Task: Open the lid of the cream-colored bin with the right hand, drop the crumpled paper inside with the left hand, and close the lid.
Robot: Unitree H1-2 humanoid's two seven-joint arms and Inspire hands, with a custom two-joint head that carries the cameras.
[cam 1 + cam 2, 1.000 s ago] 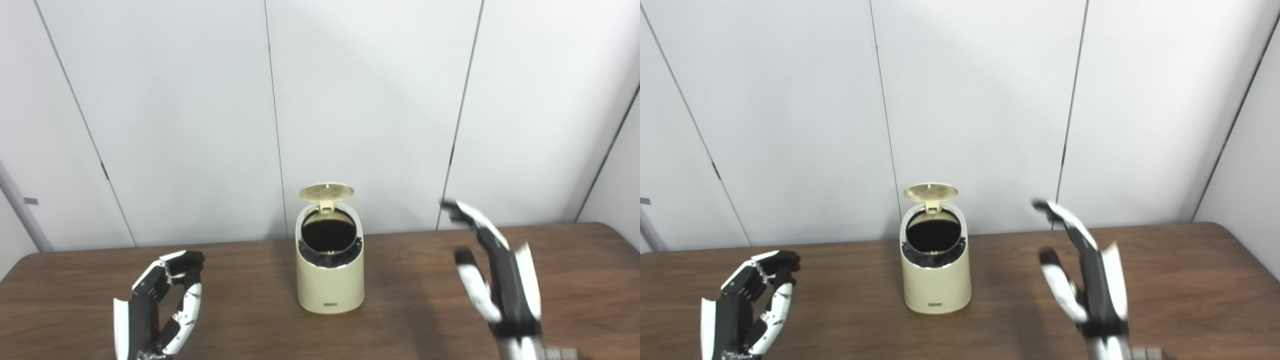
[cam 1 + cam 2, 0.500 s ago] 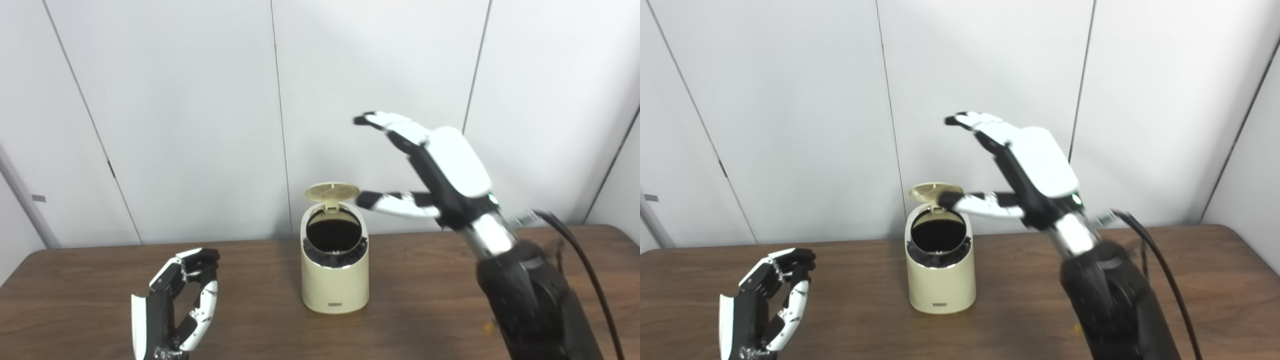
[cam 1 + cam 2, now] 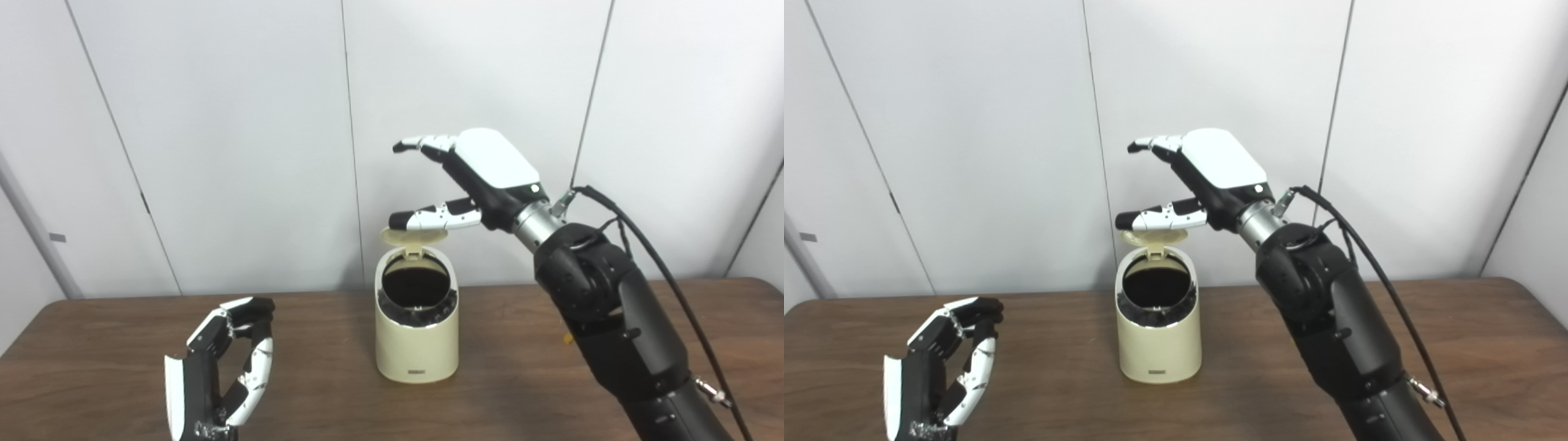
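- Room, as I see it from the head cameras: pale grey wall panels [image 3: 245, 153] with thin dark vertical seams, smooth and matte, closing off the far edge of the work surface.
- Counter [image 3: 92, 343]: dark brown wood-grain top, flat, with rounded corners at left and right.
- My left hand [image 3: 217, 367]: black and white segmented plastic, low over the counter at the left, well apart from the bin; fingers curled toward the thumb with a narrow gap, nothing visible between them.
- Cream-colored bin [image 3: 418, 343]: smooth oval plastic tub near the middle of the counter, a small dark label at its base and a black liner edge around the round mouth. I see only darkness inside; no crumpled paper shows anywhere.
- Lid [image 3: 1155, 238]: round cream disc, hinged at the back rim, tipped up and open.
- My right hand [image 3: 484, 168]: glossy white back, black palm, raised above the bin; fingers extended and held together, holding nothing, thumb lying just over the lid.
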